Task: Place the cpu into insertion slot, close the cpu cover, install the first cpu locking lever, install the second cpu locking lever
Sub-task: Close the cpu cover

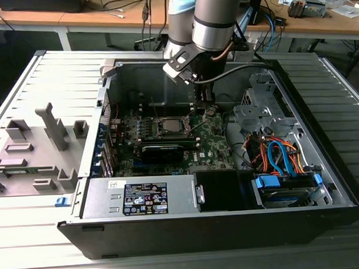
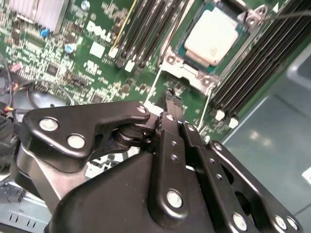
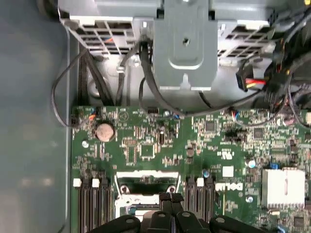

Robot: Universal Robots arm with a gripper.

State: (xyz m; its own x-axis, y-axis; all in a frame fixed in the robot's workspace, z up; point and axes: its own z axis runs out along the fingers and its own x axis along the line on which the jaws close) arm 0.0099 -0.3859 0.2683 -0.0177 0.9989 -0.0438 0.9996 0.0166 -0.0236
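Although the gripper's dark linkages blocked much of the second wrist view, its jaws showed pressed together, with nothing visible between them. They hung over the green motherboard just beside the socket, not touching it as far as could be seen. The silvery chip sat in the socket, and the thin metal cover lay flat around its edges. One corner of the cover was cut off at the picture's edge. A thin metal rod ran off from the far corner of the cover, and whether it was latched could not be made out.

In the first wrist view the gripper covered the near part of the socket, so the chip could not be told there. In the exterior view the arm came down into the open case and hid the board behind the gripper.

Long black memory slots flanked the socket on both sides. Beyond the board's edge stood a grey drive cage, with black cables looping down from it onto the board. A coin battery and a finned heatsink sat on the board, well apart. A power supply lay along the case's near wall in the exterior view.
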